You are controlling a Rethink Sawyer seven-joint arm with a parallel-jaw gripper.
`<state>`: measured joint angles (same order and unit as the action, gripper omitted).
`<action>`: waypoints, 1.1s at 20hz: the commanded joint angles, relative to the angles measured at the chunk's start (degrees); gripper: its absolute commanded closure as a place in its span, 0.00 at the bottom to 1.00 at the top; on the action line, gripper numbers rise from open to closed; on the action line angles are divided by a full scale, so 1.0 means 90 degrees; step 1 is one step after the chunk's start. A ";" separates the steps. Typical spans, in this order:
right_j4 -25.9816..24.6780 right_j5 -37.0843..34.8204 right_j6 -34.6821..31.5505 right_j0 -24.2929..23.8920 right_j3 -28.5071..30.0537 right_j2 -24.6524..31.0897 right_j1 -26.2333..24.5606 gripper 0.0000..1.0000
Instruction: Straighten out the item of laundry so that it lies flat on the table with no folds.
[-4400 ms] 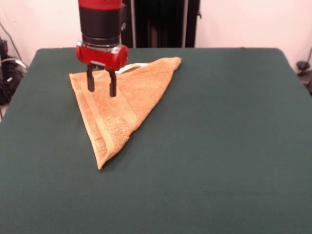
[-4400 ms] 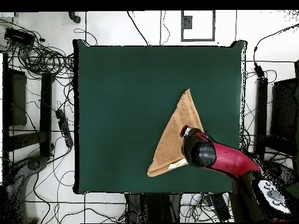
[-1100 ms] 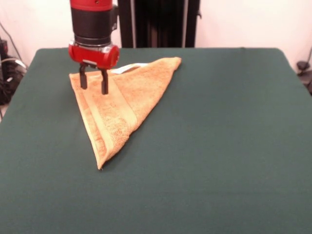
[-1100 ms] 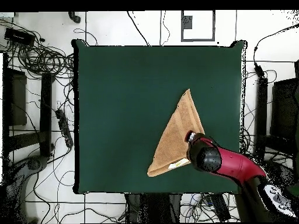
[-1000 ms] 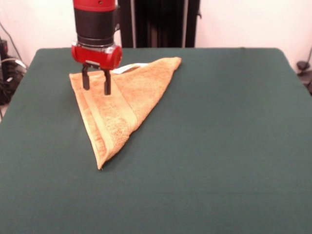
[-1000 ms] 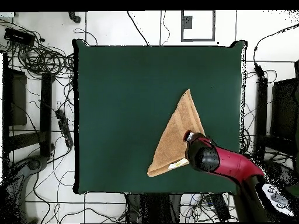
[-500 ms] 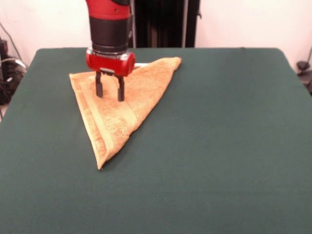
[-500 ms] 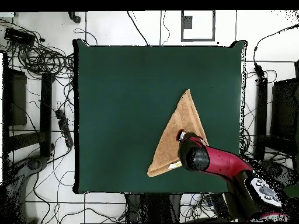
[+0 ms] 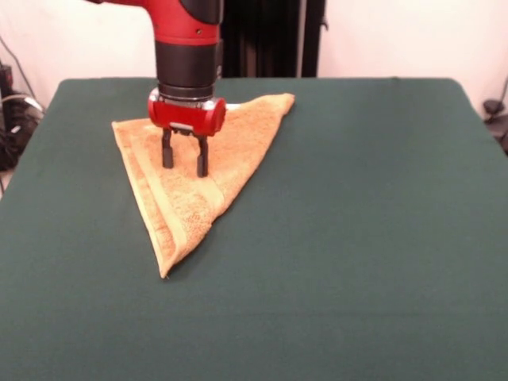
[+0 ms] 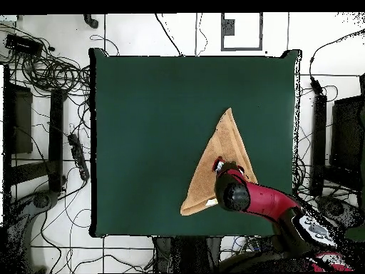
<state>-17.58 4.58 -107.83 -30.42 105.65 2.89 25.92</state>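
The tan-orange terry towel (image 9: 194,171) is seen folded into a triangle on the desk (image 9: 357,222). The claw (image 9: 184,163) is held released above its middle. Being soft and limp, the towel is best pinched at a top-layer corner.

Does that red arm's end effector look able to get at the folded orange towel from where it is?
Probably yes. The end effector hangs open right above the towel, which lies folded in a triangle on the table, and nothing stands between them.

Robot lab, cable-strewn floor (image 10: 50,71), felt table (image 9: 357,198)
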 commanded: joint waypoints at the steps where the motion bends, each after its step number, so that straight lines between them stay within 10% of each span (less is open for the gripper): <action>1: -0.0173 0.0216 -0.0593 0.0076 -0.0593 0.0478 -0.1217 0.00; 5: -0.0262 0.0097 -0.0512 -0.0056 -0.0624 0.0637 -0.1277 0.00; 6: -0.0279 0.0116 -0.0565 -0.0035 -0.0630 0.0621 -0.1276 1.00; 22: -0.0035 0.0348 -0.0855 0.0330 -0.0457 0.0243 -0.1045 1.00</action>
<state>-19.01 5.90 -107.83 -30.79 105.43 2.34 25.75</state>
